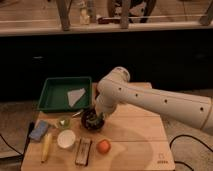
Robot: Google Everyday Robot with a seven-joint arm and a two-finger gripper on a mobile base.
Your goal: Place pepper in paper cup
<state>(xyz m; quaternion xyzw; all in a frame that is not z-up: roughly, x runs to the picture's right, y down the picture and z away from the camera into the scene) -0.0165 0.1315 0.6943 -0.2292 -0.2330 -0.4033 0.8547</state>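
Note:
My gripper (97,119) hangs low over the dark bowl (90,123), at the end of the white arm that reaches in from the right. It is shut on the pepper (99,120), which shows only as a small green sliver at the fingertips. The paper cup (66,139), white and round, stands upright on the wooden table to the front left of the bowl, about a hand's width from the gripper.
A green tray (55,100) holding a white sheet sits at the back left. A round green thing lies just behind the cup; a blue sponge (40,130) and a banana (46,146) lie left of the cup. A dark bar (82,151) and an orange fruit (103,146) lie near the front edge.

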